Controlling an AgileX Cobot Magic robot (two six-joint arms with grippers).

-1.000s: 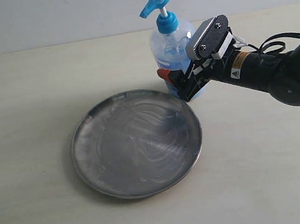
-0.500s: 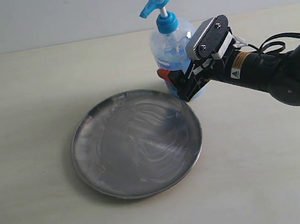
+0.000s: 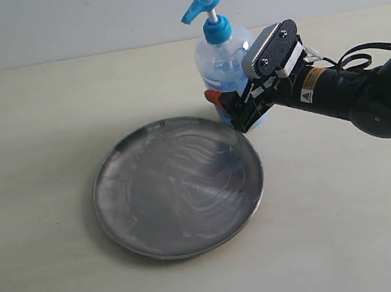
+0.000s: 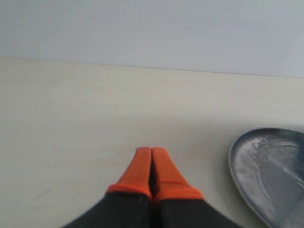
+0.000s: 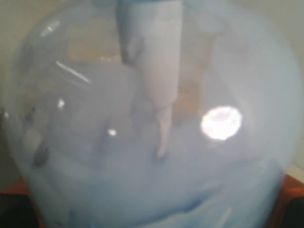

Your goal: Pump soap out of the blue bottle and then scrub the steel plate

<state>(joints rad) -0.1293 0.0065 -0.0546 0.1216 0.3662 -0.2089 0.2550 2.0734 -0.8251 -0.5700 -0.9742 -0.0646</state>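
**A:** Where is the blue bottle (image 3: 219, 60)?

**B:** Upper centre of the exterior view, upright on the pale counter (image 3: 50, 136), just beside the upper-right rim of the steel plate (image 3: 166, 193). Its bright blue pump head (image 3: 202, 5) points its spout toward the left of the frame. A short white stem shows between head and collar.

**A:** And the plate itself?

**B:** It lies flat in the centre and lower centre of the frame, shiny grey with streaky swirl marks across it.

**A:** What is the right gripper (image 3: 232, 106) doing?

**B:** It reaches in from the right edge on a black arm (image 3: 362, 95) and holds the bottle's lower body, jaws spread wide around it. One orange fingertip (image 3: 212, 97) shows on the bottle's left side. In the right wrist view the bottle (image 5: 152, 156) fills nearly the whole picture, with pale blue liquid and a white dip tube (image 5: 159, 85) inside. Orange pads (image 5: 12, 187) sit against both of its sides.

**A:** Any writing to read?

**B:** A small yellow-and-black sticker (image 3: 309, 95) sits on the arm by the wrist, too small to read. The gripper covers most of the bottle's label, and nothing on it is legible.

**A:** The left gripper (image 4: 152, 159)?

**B:** Only its own wrist view shows it. The orange fingertips are pressed together with nothing between them, over bare counter, and the plate's rim (image 4: 237, 161) is near
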